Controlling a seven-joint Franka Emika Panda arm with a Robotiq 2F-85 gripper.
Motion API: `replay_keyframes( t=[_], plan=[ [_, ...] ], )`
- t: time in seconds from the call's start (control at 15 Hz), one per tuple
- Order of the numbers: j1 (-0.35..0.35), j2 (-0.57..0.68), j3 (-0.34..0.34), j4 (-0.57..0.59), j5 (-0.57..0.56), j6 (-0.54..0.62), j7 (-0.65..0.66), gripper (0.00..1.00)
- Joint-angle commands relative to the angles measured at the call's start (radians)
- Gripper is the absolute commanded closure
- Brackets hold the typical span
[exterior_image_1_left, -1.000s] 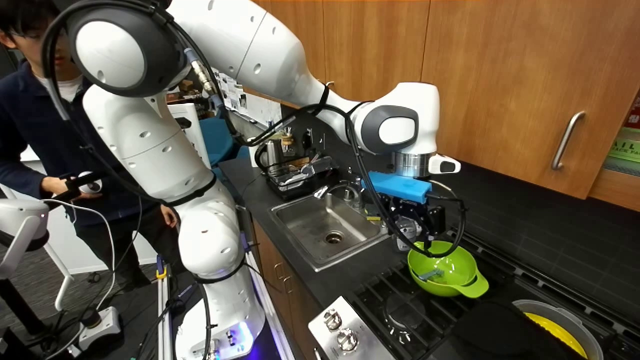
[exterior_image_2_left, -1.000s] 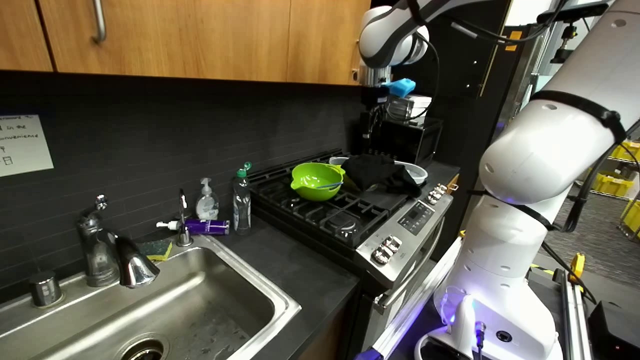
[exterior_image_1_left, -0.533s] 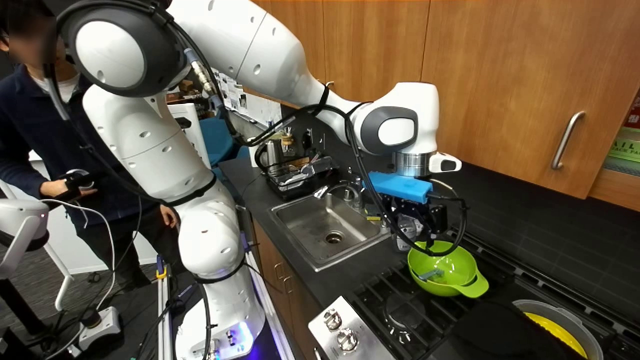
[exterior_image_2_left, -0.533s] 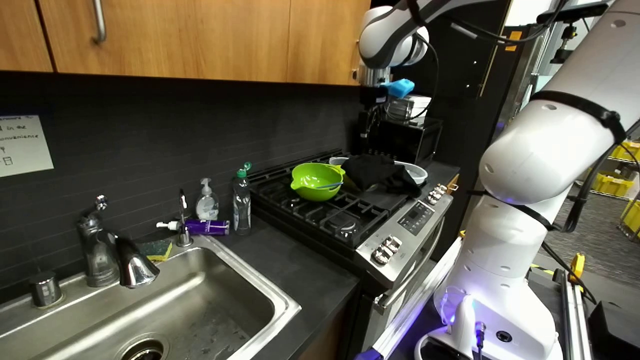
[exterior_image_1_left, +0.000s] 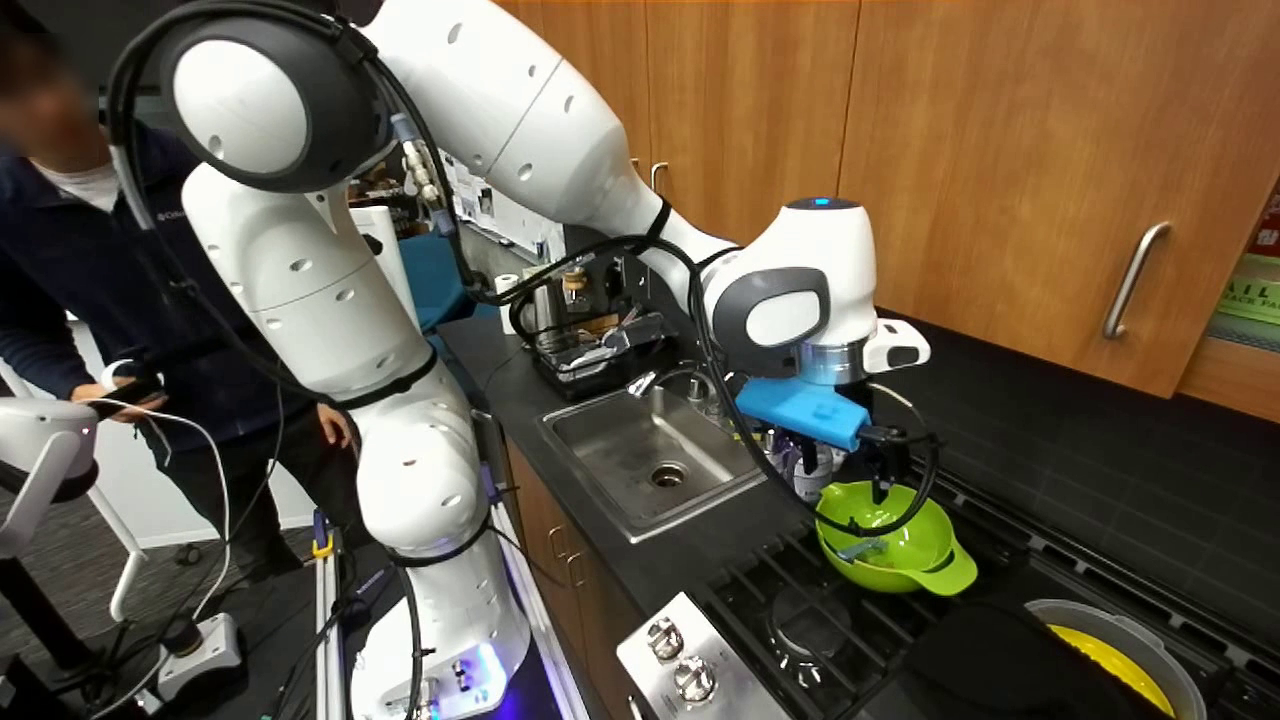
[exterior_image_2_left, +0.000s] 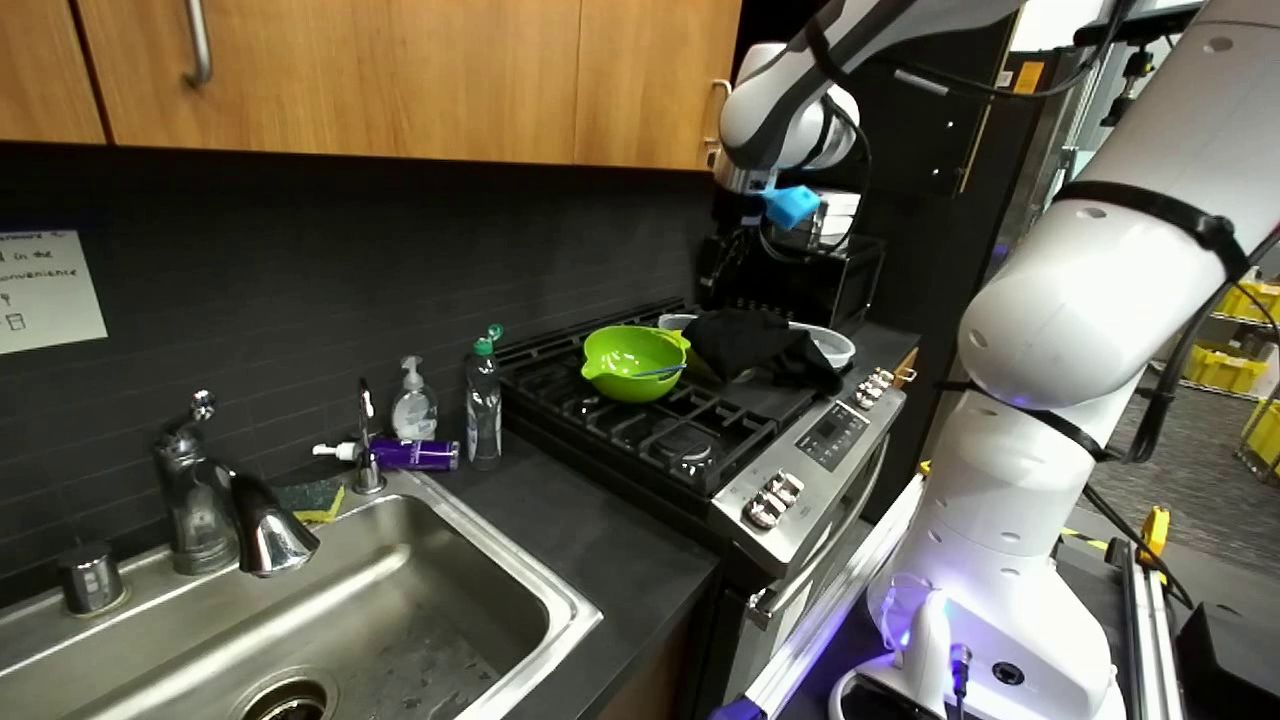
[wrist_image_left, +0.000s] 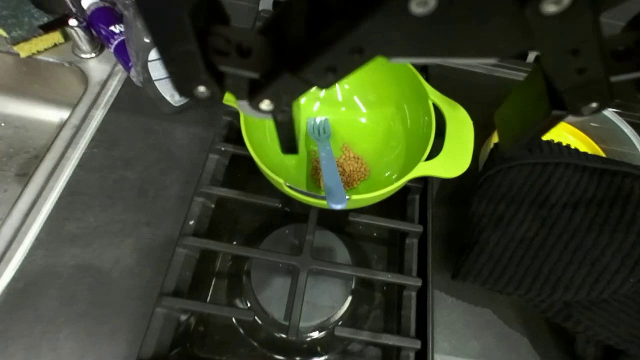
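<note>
Near: front stove grate (wrist_image_left: 303, 262), black cloth (wrist_image_left: 555, 220) to its right. Farther: green bowl (wrist_image_left: 397, 115), brown pellets (wrist_image_left: 356, 165) inside, blue fork (wrist_image_left: 330, 167) across them, handle over near rim. Gripper (wrist_image_left: 404, 137) above, jaws spread wide, nothing held, touching nothing. Risks: an off-centre descent could catch the rim, tip bowl, spill pellets; bumping the fork's handle could flip it out.

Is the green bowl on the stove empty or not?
Not empty, but far from full: in the wrist view, the green bowl holds a small patch of brown pellets, with a blue fork lying across them.
</note>
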Motion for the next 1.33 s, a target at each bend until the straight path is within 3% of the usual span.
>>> replay_keyframes(
  t=[0.0,0.6,0.93,1.0,1.27],
  plan=[
    [0.033,0.058,-0.027,-0.018,0.113,0.133,-0.091,0.0],
    [0.056,0.137,-0.017,0.002,0.3,0.183,-0.249,0.0],
    [0.03,0.22,0.008,0.07,0.298,0.08,-0.2,0.0],
    [0.023,0.18,0.014,0.026,0.288,0.117,-0.207,0.0],
    [0.015,0.217,0.023,0.055,0.287,0.098,-0.201,0.0]
  ],
)
